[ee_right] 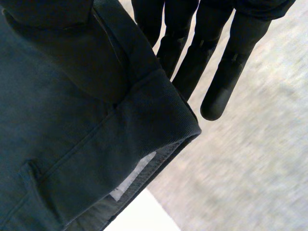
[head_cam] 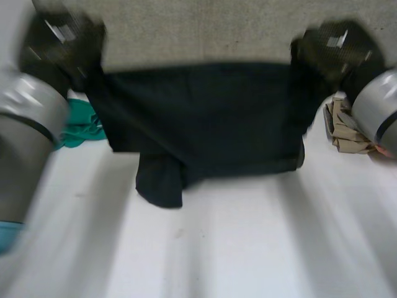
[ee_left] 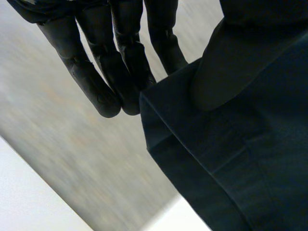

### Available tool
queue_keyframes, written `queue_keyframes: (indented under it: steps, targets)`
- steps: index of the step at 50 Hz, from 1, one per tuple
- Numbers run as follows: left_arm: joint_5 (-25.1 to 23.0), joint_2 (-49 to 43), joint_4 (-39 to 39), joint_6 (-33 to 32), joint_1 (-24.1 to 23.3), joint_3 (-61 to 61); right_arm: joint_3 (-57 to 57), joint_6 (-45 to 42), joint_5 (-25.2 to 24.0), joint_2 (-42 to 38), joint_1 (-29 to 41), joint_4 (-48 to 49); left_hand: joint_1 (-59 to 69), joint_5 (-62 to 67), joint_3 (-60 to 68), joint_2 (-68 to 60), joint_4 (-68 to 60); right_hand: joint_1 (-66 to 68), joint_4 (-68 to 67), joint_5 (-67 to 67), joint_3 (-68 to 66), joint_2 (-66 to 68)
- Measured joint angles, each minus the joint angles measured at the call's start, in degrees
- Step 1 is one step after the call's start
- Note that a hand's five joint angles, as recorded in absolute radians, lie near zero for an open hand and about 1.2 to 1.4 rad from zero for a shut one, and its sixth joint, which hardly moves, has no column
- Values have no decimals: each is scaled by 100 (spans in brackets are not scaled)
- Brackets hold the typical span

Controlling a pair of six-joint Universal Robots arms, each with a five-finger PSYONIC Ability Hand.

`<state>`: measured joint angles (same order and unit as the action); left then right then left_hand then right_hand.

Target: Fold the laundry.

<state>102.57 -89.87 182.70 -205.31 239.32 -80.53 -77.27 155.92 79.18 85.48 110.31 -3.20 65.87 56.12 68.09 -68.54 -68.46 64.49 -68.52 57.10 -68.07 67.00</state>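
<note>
A dark, near-black garment (head_cam: 205,118) hangs spread between my two hands above the white table (head_cam: 248,248); its lower edge and a loose flap (head_cam: 160,183) hang clear of the tabletop. My left hand (head_cam: 68,43) pinches the garment's upper left corner (ee_left: 226,159), thumb (ee_left: 221,67) pressed on the cloth against straight fingers (ee_left: 96,86). My right hand (head_cam: 335,46) grips the upper right corner (ee_right: 96,125) the same way, thumb (ee_right: 72,43) on top, fingers (ee_right: 226,77) behind. A white label (ee_right: 134,175) peeks from that corner's hem.
A green cloth (head_cam: 80,127) lies on the table by the left arm, and a tan crumpled cloth (head_cam: 344,127) by the right arm. Grey floor (head_cam: 205,31) lies beyond the table's far edge. Something teal (head_cam: 7,236) sits at the near left.
</note>
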Motion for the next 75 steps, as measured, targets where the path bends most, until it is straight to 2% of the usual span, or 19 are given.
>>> queue_keyframes:
  steps: [6, 15, 22, 31, 37, 46, 47, 48, 49, 50, 51, 52, 53, 54, 56, 59, 64, 72, 75]
  targets:
    - [-187, 590, -626, 357, 305, 1167, 1255, 514, -4, 109, -54, -284, 0, 0, 7, -3, -15, 0, -11, 0, -1, 0]
    - [-318, 619, -1610, 1054, 679, 2912, 2750, 1013, 65, 73, -143, -568, 0, 0, 7, -4, -16, 0, -11, 0, -1, 5]
    - [-493, 611, -1854, 1291, 743, 3360, 3032, 1147, 133, 198, -144, -697, 0, 0, 7, -5, -16, 0, -11, 1, -1, 5]
    - [-665, 458, -1631, 1344, 865, 3358, 2741, 1343, 100, 255, -166, -667, 0, 0, 7, -7, -17, 0, -11, 27, -1, 5]
    - [-717, -648, -1250, 1337, 1008, 3611, 2663, 1359, 65, -438, -158, -600, 0, 0, 7, -8, -18, 0, -11, 25, -1, 5]
    - [-995, -3357, -476, 1297, 1103, 4737, 3244, 1236, 225, -2763, 122, 66, 0, 0, 9, -11, -21, 0, -13, 38, -33, 37]
    - [-1049, -3732, -358, 1298, 1115, 4930, 3343, 1192, 321, -3080, 174, 288, -2, 0, 11, -7, -20, -29, 120, -54, 97, -66]
    - [-1081, -4023, -265, 1300, 1127, 5095, 3427, 1149, 424, -3349, 216, 523, -2, 0, 11, -7, -20, -607, 794, -695, 767, -795]
    - [-1093, -4288, -193, 1305, 1141, 5258, 3506, 1106, 569, -3614, 258, 812, -227, -147, -280, 293, 293, -1459, 1635, -1548, 1729, -1690]
    - [-1087, -4504, -146, 1312, 1152, 5399, 3553, 1076, 684, -3789, 285, 1038, -1835, -1557, -1727, 1888, 1766, -2532, 2767, -2736, 2760, -2772]
    - [-1062, -4686, -121, 1321, 1162, 5532, 3598, 1045, 834, -3971, 315, 1317, -2995, -2560, -2718, 2897, 2778, -3584, 3661, -3692, 3663, -3700]
    - [-1016, -4820, -118, 1331, 1170, 5641, 3625, 1022, 978, -4100, 337, 1561, -2995, -2560, -2718, 2897, 2778, -4226, 4314, -4356, 4312, -4462]
    - [-984, -4885, -123, 1337, 1174, 5697, 3635, 1012, 1048, -4154, 346, 1676, -2995, -2560, -2718, 2897, 2778, -4567, 4782, -4708, 4766, -4788]
    - [-840, -5051, -175, 1357, 1185, 5857, 3642, 984, 1286, -4282, 370, 2019, -5351, -4890, -5061, 5141, 5170, -5137, 5459, -5364, 5448, -5382]
    - [-680, -5116, -259, 1373, 1186, 5942, 3616, 968, 1465, -4313, 383, 2216, -5508, -5299, -5509, 5577, 5610, -5175, 5622, -5468, 5606, -5488]
    - [-438, -5041, -413, 1379, 1168, 5923, 3514, 941, 1637, -4203, 396, 2255, -5509, -5340, -5578, 5673, 5687, -5175, 5634, -5468, 5609, -5488]
    - [-200, -4466, -623, 1262, 1095, 5278, 3119, 722, 1679, -3674, 438, 1563, -5509, -5340, -5578, 5681, 5687, -5175, 5634, -5467, 5609, -5488]
    - [-232, -2878, -891, 885, 867, 2728, 1825, -289, 1220, -2537, 506, -603, -5216, -5177, -5406, 5471, 5470, -5088, 5507, -5334, 5459, -5348]
    - [-277, -2312, -1033, 775, 767, 1683, 1133, -606, 935, -2189, 497, -1224, -4210, -4318, -4521, 4554, 4558, -4592, 4969, -4780, 4911, -4811]
